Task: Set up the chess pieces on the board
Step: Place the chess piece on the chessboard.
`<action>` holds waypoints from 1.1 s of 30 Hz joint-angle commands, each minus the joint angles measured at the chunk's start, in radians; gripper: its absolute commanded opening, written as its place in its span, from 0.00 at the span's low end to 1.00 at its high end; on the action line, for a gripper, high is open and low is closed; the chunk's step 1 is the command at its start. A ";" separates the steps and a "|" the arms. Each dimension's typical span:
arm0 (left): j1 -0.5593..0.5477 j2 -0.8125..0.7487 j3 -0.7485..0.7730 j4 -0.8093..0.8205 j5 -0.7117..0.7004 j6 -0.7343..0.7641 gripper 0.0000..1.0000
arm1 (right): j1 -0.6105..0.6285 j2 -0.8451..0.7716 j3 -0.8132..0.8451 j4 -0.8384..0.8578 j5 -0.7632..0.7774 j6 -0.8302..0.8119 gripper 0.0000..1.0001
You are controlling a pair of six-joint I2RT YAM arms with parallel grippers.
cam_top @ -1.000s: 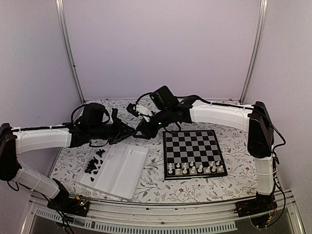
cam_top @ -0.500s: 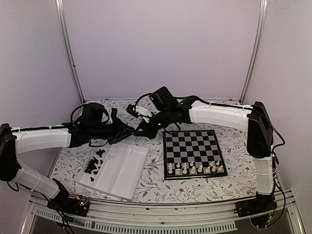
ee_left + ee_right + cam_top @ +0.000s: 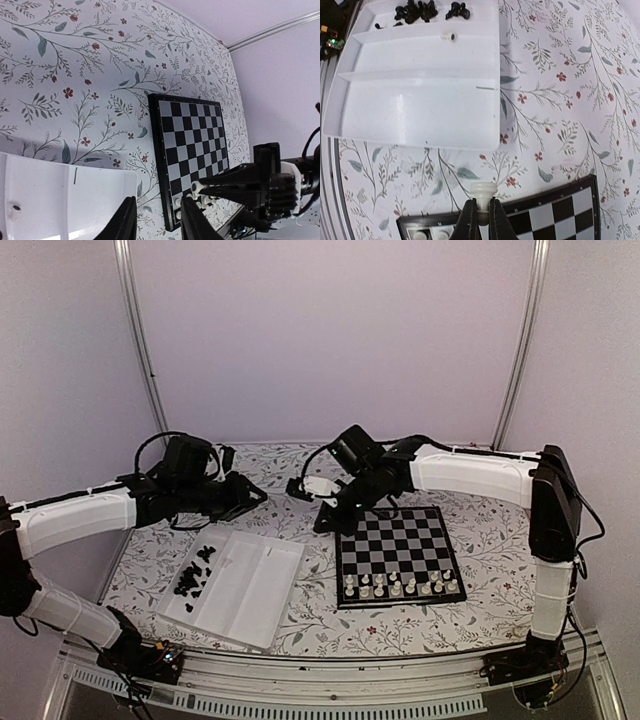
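Well left of the board (image 3: 395, 533), black pieces (image 3: 195, 574) lie heaped in the far-left compartment of a white tray (image 3: 258, 590), which sits beside the board's left edge. The left claw (image 3: 159, 205) hangs above the cloth beyond the tray, left of the board, its fingers apart with nothing between them. The right claw (image 3: 480, 211) is pinched on a white piece (image 3: 484, 191), held upright over the board's far-left corner, just at the border. White pieces (image 3: 400, 586) stand on the board's nearest rows; the other squares are bare.
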 commanded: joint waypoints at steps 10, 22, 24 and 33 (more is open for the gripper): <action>0.038 -0.032 0.024 -0.163 -0.086 0.174 0.34 | -0.131 -0.137 -0.047 -0.526 0.355 -0.416 0.00; 0.038 -0.037 0.004 -0.173 -0.093 0.187 0.34 | -0.152 -0.145 -0.139 -0.696 0.409 -0.486 0.01; 0.038 -0.037 0.001 -0.172 -0.090 0.186 0.34 | -0.152 -0.131 -0.139 -0.710 0.398 -0.481 0.02; 0.038 -0.044 -0.014 -0.170 -0.085 0.180 0.34 | -0.152 -0.093 -0.177 -0.713 0.399 -0.463 0.03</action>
